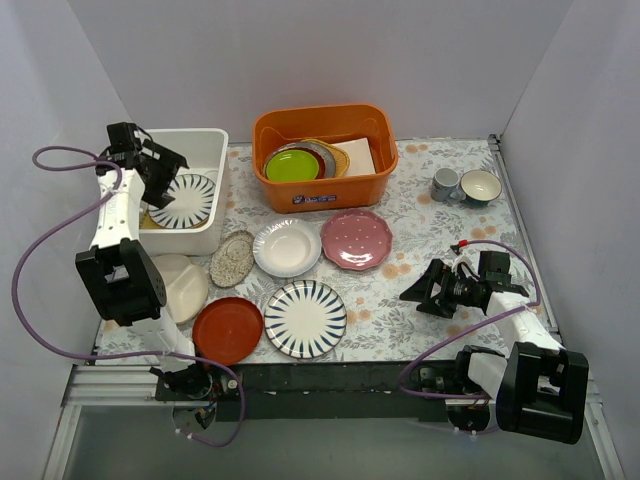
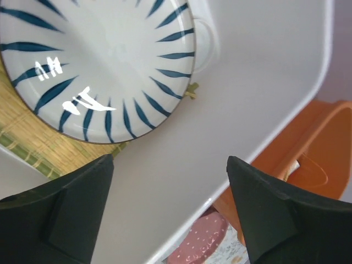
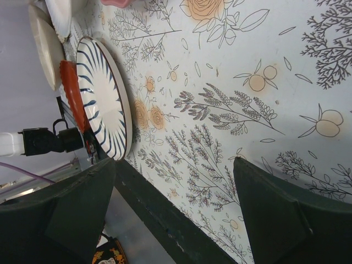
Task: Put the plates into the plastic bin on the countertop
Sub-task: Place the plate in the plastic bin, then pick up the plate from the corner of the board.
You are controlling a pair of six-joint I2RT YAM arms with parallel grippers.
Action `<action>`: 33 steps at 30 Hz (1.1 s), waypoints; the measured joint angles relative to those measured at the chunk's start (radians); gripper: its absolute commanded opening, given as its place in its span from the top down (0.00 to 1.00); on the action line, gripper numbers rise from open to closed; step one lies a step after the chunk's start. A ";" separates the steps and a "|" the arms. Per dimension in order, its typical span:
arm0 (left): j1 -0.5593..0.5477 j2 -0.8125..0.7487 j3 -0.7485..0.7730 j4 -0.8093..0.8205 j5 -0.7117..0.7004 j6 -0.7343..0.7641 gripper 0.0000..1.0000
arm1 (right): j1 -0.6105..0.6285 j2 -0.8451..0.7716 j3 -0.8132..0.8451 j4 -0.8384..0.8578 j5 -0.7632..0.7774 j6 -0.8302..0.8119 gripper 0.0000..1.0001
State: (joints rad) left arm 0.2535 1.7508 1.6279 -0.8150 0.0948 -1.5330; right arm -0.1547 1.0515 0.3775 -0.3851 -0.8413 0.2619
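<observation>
A: What lies nearest the arms?

B: At the near edge of the white fern-printed countertop (image 1: 400, 330), toward the left corner, is a red-orange round plate (image 1: 227, 329). A white plate with dark-blue radial stripes (image 1: 305, 318) sits just beside it. Both lie flat, face up. A cream divided plate (image 1: 180, 285) sits by the left edge, partly behind the left arm.

A: And the right gripper (image 1: 420, 293)?

B: It is low over the near-right part and points left. Its fingers are spread wide with nothing between them.

A: Further in?

B: There is a speckled oval plate (image 1: 232, 259); its long axis runs near to far, the far end leaning right. To its right are a plain white round plate (image 1: 287, 247) and a pink scalloped plate (image 1: 356, 239).

A: The bin?

B: The white rectangular plastic bin (image 1: 205, 145) stands in the far-left corner, its long side running near to far. A second striped plate (image 2: 82, 60) lies face up inside on a bamboo mat (image 2: 22, 129).

A: The left gripper (image 2: 170, 165)?

B: It is above that plate with its fingers spread, empty and touching nothing.

A: Farthest back?

B: An orange plastic tub (image 1: 325, 125) holds a lime-green plate (image 1: 293, 164). Two cups (image 1: 462, 186) stand near the right edge.
</observation>
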 measured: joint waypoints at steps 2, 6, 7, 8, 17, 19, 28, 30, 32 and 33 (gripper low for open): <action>0.000 0.000 0.031 0.009 0.032 0.000 0.07 | 0.001 0.000 0.000 0.000 0.000 0.000 0.04; 0.000 -0.014 0.075 0.034 0.101 0.000 0.02 | 0.006 0.000 0.000 0.000 0.000 0.000 0.03; 0.000 -0.025 0.076 0.040 0.119 -0.001 0.02 | 0.007 0.000 0.000 0.000 0.000 0.000 0.03; 0.000 -0.037 0.076 0.042 0.138 0.000 0.02 | 0.008 0.000 0.000 0.000 0.000 0.000 0.03; -0.024 -0.198 0.054 0.049 0.258 0.035 0.02 | 0.024 0.004 0.000 -0.002 0.002 0.000 0.03; -0.048 -0.251 0.029 0.032 0.265 0.052 0.02 | 0.032 0.008 0.000 -0.001 0.006 0.000 0.03; -0.220 -0.459 -0.131 -0.046 0.253 0.088 0.02 | 0.132 0.037 0.042 -0.012 0.076 0.026 0.03; -0.238 -0.494 -0.179 -0.062 0.253 0.090 0.02 | 0.174 0.043 0.067 -0.012 0.097 0.042 0.03; -0.257 -0.524 -0.224 -0.078 0.241 0.091 0.02 | 0.217 0.053 0.093 -0.010 0.119 0.058 0.03; -0.269 -0.535 -0.239 -0.090 0.232 0.093 0.02 | 0.239 0.058 0.105 -0.008 0.129 0.068 0.04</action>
State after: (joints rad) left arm -0.0158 1.2160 1.3888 -0.9051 0.3271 -1.4399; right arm 0.0841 1.1091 0.4828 -0.3927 -0.7120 0.3298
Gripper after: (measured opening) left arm 0.982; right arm 0.970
